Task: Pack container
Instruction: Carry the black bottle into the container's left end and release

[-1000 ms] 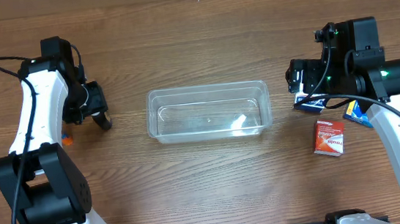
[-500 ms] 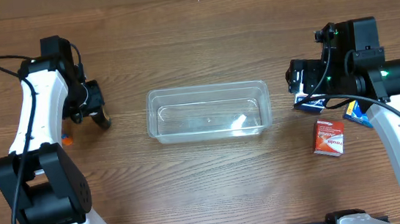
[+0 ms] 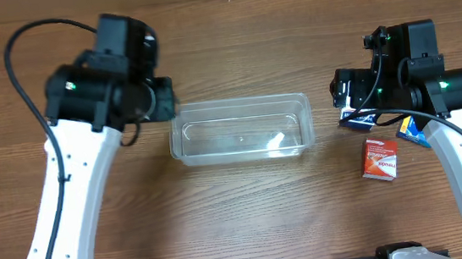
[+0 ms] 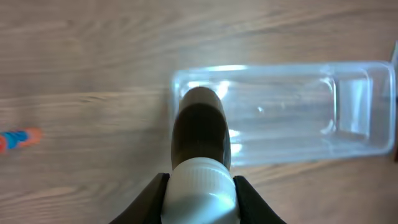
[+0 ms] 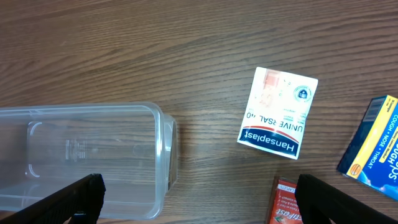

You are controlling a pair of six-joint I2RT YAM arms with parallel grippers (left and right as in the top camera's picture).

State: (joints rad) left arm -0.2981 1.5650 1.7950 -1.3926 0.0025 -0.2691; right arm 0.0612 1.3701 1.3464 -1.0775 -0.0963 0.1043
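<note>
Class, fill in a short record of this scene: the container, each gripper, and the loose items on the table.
container: clear tub, mid-table, looks empty
left gripper: shut on a brown bottle with a white cap, at the container's left end
right gripper: open, holding nothing, by the container's right end
loose items, right of container: Hansaplast box, red box, blue-yellow box
loose items, left of container: small orange-blue item

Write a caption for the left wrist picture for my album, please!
Left gripper holds a white-capped brown bottle at one end of the clear container.
</note>
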